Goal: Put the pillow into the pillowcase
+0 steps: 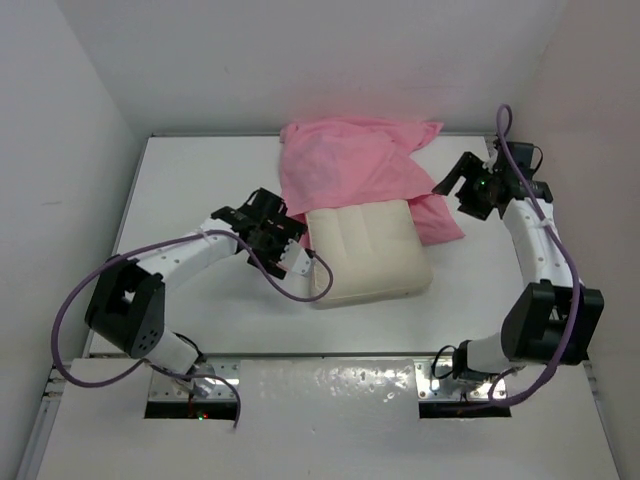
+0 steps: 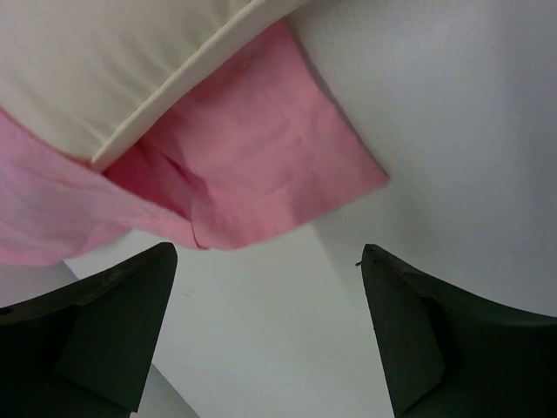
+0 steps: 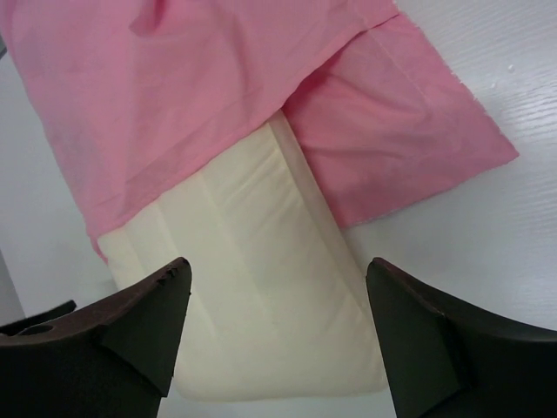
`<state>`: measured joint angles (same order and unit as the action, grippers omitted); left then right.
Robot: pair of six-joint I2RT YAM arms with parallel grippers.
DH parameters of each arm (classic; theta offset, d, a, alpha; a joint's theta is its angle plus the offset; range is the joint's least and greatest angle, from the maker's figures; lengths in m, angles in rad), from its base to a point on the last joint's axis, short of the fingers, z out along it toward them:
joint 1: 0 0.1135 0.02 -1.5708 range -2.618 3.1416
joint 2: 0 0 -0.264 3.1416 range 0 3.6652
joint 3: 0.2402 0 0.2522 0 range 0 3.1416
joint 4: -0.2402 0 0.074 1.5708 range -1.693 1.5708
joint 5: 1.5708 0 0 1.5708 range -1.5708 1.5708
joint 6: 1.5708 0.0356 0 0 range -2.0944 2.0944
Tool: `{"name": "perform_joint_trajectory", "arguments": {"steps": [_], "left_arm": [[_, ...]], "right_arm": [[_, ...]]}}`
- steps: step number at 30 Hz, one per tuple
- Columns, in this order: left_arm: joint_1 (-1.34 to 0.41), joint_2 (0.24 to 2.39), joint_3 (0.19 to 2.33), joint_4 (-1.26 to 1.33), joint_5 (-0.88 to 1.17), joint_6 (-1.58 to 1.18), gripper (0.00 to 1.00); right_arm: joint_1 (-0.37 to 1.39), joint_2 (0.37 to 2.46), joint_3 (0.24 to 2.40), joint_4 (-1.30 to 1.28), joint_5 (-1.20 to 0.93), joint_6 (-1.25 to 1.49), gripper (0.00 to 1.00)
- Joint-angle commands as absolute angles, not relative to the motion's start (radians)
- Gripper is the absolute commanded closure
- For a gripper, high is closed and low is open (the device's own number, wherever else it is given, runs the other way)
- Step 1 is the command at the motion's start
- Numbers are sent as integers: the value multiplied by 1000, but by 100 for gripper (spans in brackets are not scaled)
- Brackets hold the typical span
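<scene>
Pink pillowcase [image 1: 350,165] (one) is being draped over the far end of one pillow [image 1: 370,255], bare end pointing nearward; left claw [image 2: 270,331] and right claw [image 3: 278,331] are being held wide, empty.

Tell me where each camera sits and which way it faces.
Top external: fixed above and behind the arms, looking down on the white table; both whole arms show, left pincer and right pincer flanking the cream-white quilted pillow partly covered by the pink satin pillowcase.
Left wrist: on the left arm, facing the pillow's corner over pink fabric; its dark fingers show.
Right wrist: on the right arm, facing the pillow's quilted face; its dark fingers show.
Shared: all see pillow and pillowcase.
</scene>
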<state>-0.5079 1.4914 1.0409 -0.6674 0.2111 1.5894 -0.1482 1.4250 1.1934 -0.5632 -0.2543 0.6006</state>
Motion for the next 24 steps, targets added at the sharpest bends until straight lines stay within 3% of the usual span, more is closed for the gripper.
{"name": "perform_joint_trajectory", "arguments": {"steps": [1, 5, 11, 17, 21, 22, 23, 24], "left_arm": [[-522, 1552, 1009, -591, 212, 1660, 15], [-509, 1653, 1019, -637, 224, 1719, 8], [-476, 1833, 1130, -754, 241, 1766, 7], [-436, 1986, 1252, -896, 232, 1785, 22], [-454, 1977, 1209, -925, 250, 1789, 46], [-462, 1971, 1198, -920, 259, 1778, 65], [-475, 1967, 1189, -910, 285, 1760, 77], [-479, 1956, 1175, -901, 317, 1744, 97]], "right_arm": [[-207, 1468, 1200, -509, -314, 592, 20], [-242, 1505, 1184, -480, -304, 594, 19], [-258, 1565, 1163, -440, -321, 598, 19], [-255, 1624, 1181, -422, -270, 594, 18], [-242, 1661, 1227, -460, -204, 568, 18], [-239, 1664, 1224, -465, -190, 568, 18], [-238, 1664, 1207, -469, -178, 566, 17], [-238, 1664, 1172, -469, -170, 569, 17]]}}
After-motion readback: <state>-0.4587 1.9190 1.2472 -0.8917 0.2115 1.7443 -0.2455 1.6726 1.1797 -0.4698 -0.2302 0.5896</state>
